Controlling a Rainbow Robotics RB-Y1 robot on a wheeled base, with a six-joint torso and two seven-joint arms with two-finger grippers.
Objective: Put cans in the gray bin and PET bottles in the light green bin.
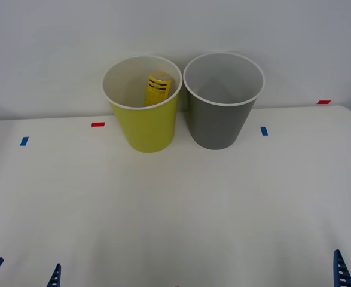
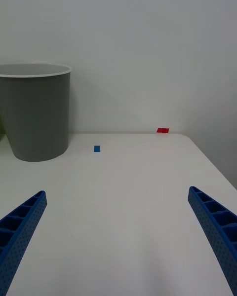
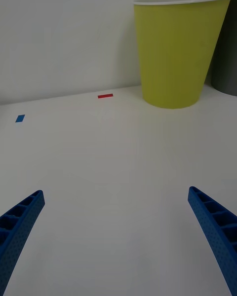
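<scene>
White tabletop (image 1: 175, 209) against a pale wall holds two tall tapered plastic bins side by side at the back: a yellow-green bin (image 1: 145, 122) and a gray bin (image 1: 219, 119). A slim yellow-labelled bottle (image 1: 158, 88) leans inside the yellow-green bin. Near the front edge, left gripper (image 3: 116, 237) and right gripper (image 2: 116, 237) hover with blue fingers spread, holding nothing.

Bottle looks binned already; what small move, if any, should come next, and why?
Probably none beyond keeping both arms parked. The PET bottle already leans inside the light green bin, no can shows on the table, and the left hand and right hand sit open, holding nothing.
</scene>
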